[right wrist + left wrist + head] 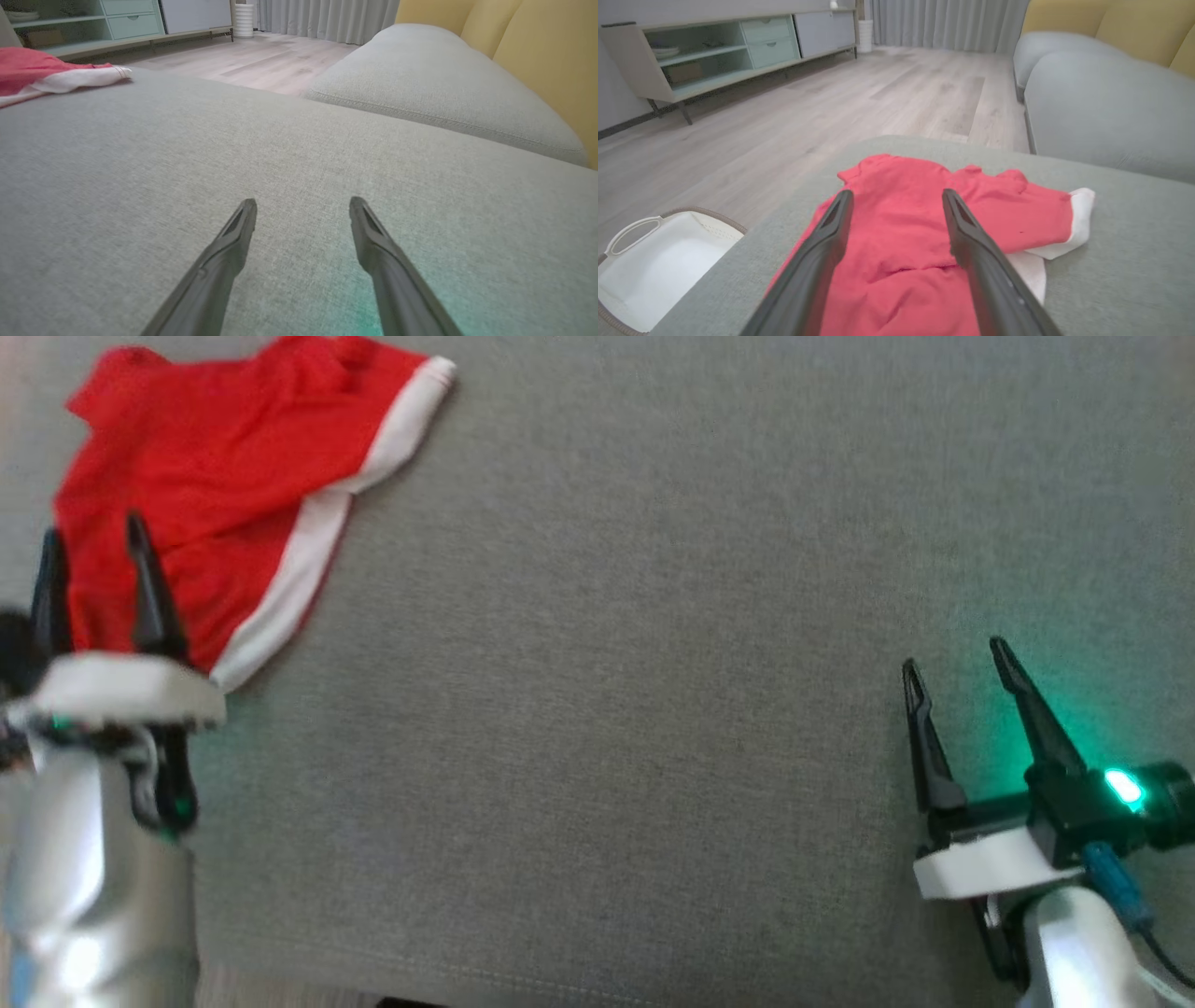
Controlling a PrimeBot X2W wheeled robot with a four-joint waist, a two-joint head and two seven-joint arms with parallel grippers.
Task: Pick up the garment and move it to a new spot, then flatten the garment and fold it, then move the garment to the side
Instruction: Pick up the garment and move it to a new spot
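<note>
Surface: big grey woven-fabric cushion top (pixel 653 709), pretty much the whole work area.

Garment: bright red soft-cloth garment (pixel 215 495) with a wide white band along one side. It's rumpled, not flat. From the left wrist view (pixel 901 224) you can see red cloth lying over a white layer at its right end.

Where it is: up in the far-left corner of the cushion top, close to the left edge.

Which way it runs: long axis is diagonal, from near-left to far-right. The white band follows the edge that faces the middle of the cushion, and the white-tipped end points at the far edge.

Left gripper: left gripper (pixel 93 527) has both dark fingers spread wide with nothing between them (pixel 897 192). It's over the near end of the garment; can't tell if the tips touch the cloth.

Right gripper: right gripper (pixel 954 655) is spread wide too, empty, over bare cushion toward the near-right corner (pixel 303 201), well apart from the garment.

Off the cushion: white-lined oval basket (pixel 658 270) on the floor past the left edge.
</note>
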